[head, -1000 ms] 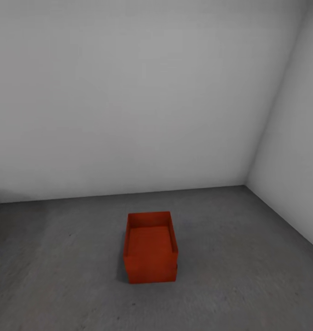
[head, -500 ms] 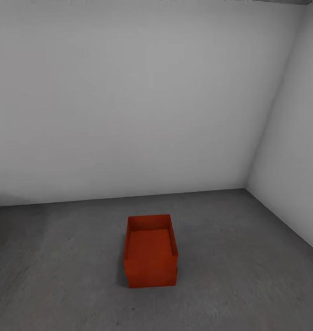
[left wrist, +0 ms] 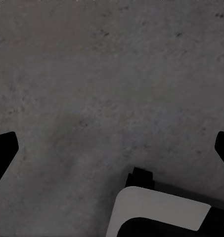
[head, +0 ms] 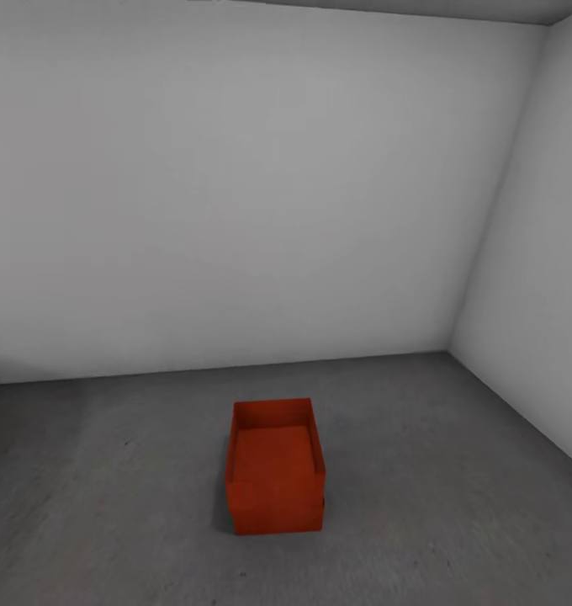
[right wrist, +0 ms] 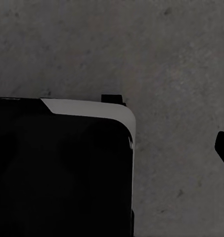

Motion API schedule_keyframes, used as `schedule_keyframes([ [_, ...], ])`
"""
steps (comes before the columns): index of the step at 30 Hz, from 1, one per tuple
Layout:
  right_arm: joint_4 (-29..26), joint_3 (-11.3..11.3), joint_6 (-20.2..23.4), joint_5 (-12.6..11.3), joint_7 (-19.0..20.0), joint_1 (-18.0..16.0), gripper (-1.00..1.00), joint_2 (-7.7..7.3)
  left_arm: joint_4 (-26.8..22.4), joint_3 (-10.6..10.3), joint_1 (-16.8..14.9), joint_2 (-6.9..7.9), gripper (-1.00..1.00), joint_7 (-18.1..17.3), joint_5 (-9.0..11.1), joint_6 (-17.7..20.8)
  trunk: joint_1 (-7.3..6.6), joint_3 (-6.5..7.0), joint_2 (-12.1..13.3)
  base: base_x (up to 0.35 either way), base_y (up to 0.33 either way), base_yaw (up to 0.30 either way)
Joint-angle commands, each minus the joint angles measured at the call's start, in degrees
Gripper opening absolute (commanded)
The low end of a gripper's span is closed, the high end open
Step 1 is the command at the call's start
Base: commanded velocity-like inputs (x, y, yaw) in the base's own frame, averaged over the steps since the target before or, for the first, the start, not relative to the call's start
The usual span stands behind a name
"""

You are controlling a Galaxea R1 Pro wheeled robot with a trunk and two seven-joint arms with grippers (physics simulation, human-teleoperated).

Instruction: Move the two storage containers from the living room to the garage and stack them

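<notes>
A red-orange box (head: pixel 275 467) stands on the dark grey concrete floor (head: pixel 454 505) of the garage, well out from the white back wall (head: pixel 235 185) and the white side wall (head: pixel 538 278) that meet in the corner to its right. It is rectangular, open at the top, with straight smooth walls. A faint seam across its near face suggests one box set upon another, but I cannot tell for sure. Its long axis runs away from the camera toward the back wall, with one short end facing the robot.

In the left wrist view, the left gripper (left wrist: pixel 112 148) points down at bare concrete with its dark fingertips (left wrist: pixel 3 148) wide apart. In the right wrist view, one fingertip (right wrist: pixel 223 145) of the right gripper shows beside the robot's black-and-white base (right wrist: pixel 62 168); how its jaws stand I cannot tell.
</notes>
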Motion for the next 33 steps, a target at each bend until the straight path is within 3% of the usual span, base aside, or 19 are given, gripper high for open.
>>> schedule_keyframes([
  [1, 0.19, -0.05, -0.34, 0.24, -0.12, -0.08, 1.00, 0.00, 0.03, -0.49, -0.03, -0.01, 1.00, 0.12, 0.48, -0.15, 0.00, 0.03, -0.04, 0.000, 0.000, 0.000],
  [33, 0.19, -0.10, -0.25, 0.21, 0.58, -0.08, 1.00, -0.08, 0.03, -0.49, -0.03, -0.01, 1.00, 0.12, 0.49, -0.15, 0.00, 3.04, -0.04, 0.000, 0.000, 0.000],
])
